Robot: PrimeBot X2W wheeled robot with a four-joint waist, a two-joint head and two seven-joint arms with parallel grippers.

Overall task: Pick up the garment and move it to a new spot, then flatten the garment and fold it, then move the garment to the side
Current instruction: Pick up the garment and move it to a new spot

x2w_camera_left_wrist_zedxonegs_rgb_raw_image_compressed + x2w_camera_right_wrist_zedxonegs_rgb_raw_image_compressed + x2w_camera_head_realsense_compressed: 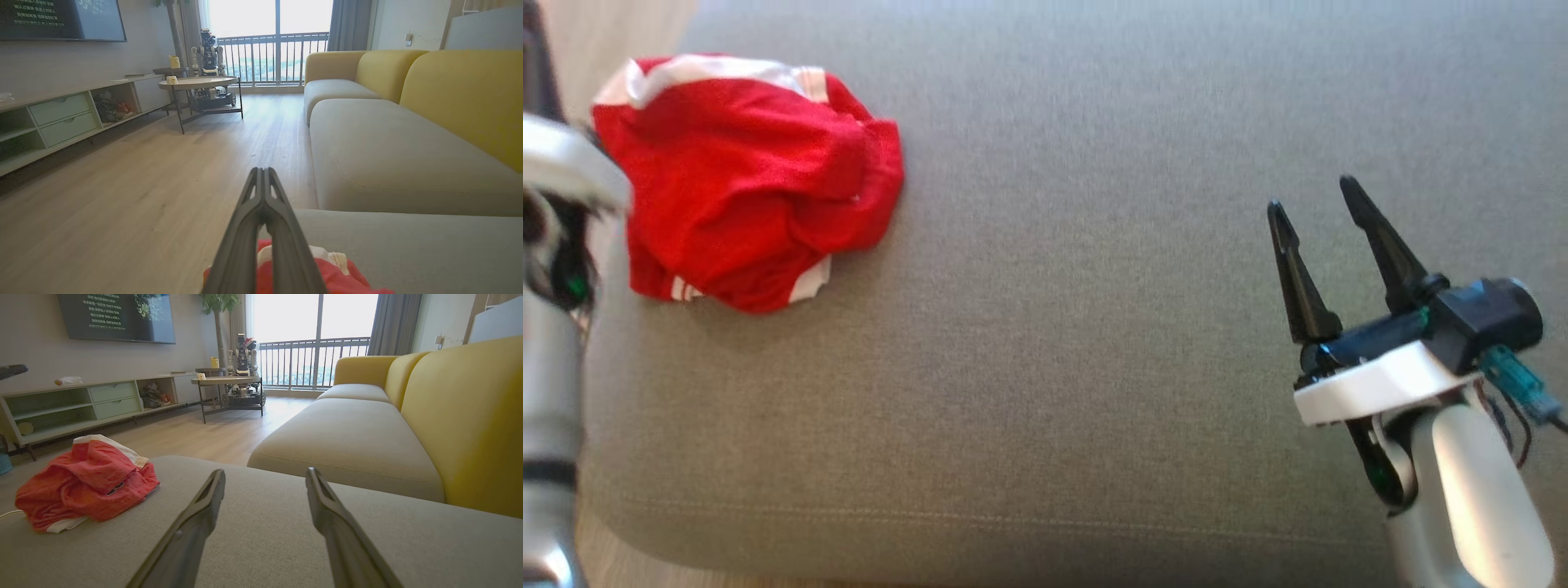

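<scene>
Toward the far left corner of the grey woven seat cushion [1094, 343] lies the crumpled red mesh garment with white trim [752, 175], bunched into a loose heap with white bands showing at its far edge and again at its near edge. It rests close to the cushion's left side, with pale wooden floor [143, 183] just beyond. My left gripper [261, 171] hangs over that heap, its two long dark fingers pressed tight together at their ends, with no cloth visible between the tips; the red fabric shows beneath and to either side of them in my left wrist view. From the head view, my pale left forearm [556, 171] is a blur at the left edge, just beside the garment. My right gripper [1313, 196] sits well apart from the garment, over bare cushion at the lower right, its fingers spread wide and holding nothing. Beyond lie a second grey seat, mustard-yellow padded backrests [470, 416] and a round low table [198, 81].
</scene>
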